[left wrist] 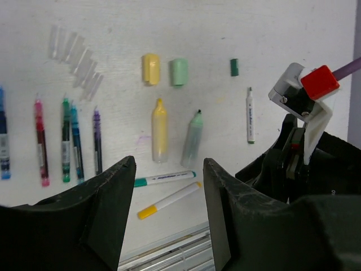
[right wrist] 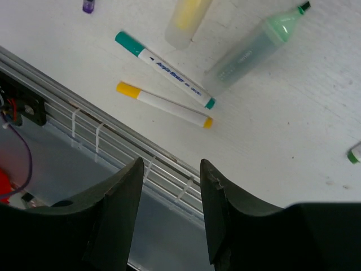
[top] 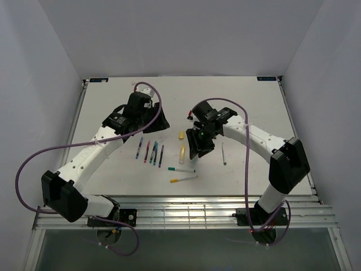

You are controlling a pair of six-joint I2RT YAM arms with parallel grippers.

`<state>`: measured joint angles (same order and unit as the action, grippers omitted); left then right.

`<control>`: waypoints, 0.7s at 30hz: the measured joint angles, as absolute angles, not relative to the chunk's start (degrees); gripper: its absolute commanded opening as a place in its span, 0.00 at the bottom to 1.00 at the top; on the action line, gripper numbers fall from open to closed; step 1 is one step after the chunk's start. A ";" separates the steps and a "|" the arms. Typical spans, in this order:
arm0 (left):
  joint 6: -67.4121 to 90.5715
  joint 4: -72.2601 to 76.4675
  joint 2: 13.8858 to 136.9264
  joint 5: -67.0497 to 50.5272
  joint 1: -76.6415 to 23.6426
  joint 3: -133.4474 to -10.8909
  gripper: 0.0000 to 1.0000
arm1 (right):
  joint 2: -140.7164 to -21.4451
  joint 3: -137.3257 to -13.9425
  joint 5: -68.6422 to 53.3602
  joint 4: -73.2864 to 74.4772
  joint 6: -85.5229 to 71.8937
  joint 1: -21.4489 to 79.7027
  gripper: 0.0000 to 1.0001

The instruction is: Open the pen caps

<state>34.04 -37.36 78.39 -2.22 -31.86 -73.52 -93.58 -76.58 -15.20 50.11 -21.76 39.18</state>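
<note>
Hovering above the table (left wrist: 282,34), both sets of fingers spread, holding nothing.
Left gripper (left wrist: 169,169) and right gripper (right wrist: 171,169) hang over the pens (left wrist: 159,131); loose pen caps (left wrist: 150,69) lie just beyond, and the clear pieces (left wrist: 76,56) are too blurred to identify.

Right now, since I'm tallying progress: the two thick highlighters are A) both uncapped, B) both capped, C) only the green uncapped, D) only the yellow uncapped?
A: the yellow highlighter and the pale-green highlighter both show bare tips, and the yellow cap and the green cap lie loose just beyond them.
</note>
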 measured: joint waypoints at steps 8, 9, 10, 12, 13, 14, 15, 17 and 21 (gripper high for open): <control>37.17 -48.21 68.64 7.42 -29.69 -72.58 0.74 | -106.67 -88.09 -12.12 49.28 -14.02 46.92 0.46; 37.50 -49.06 67.46 8.12 -29.58 -72.60 0.74 | -108.03 -88.88 -11.64 49.01 -13.17 47.68 0.45; 37.74 -49.87 66.50 8.56 -29.41 -72.60 0.74 | -109.25 -89.45 -11.14 48.86 -12.60 48.29 0.44; 38.19 -51.53 65.34 8.93 -29.12 -72.60 0.74 | -111.24 -89.91 -10.31 48.42 -11.38 49.45 0.43; 38.44 -52.36 65.12 9.02 -28.99 -72.60 0.74 | -112.05 -89.89 -9.87 48.31 -10.90 49.98 0.43; 38.61 -52.99 64.95 9.02 -28.93 -72.53 0.74 | -112.68 -89.76 -9.34 48.12 -10.35 50.37 0.43; 38.72 -53.49 64.75 9.02 -28.84 -72.36 0.74 | -112.99 -89.34 -9.02 47.68 -9.80 50.65 0.43; 38.85 -54.11 63.99 8.97 -28.69 -71.53 0.74 | -112.99 -87.85 -7.92 46.78 -8.60 51.03 0.43; 38.87 -55.99 62.37 8.88 -28.58 -70.52 0.74 | -112.97 -83.79 -6.33 44.21 -6.39 51.13 0.43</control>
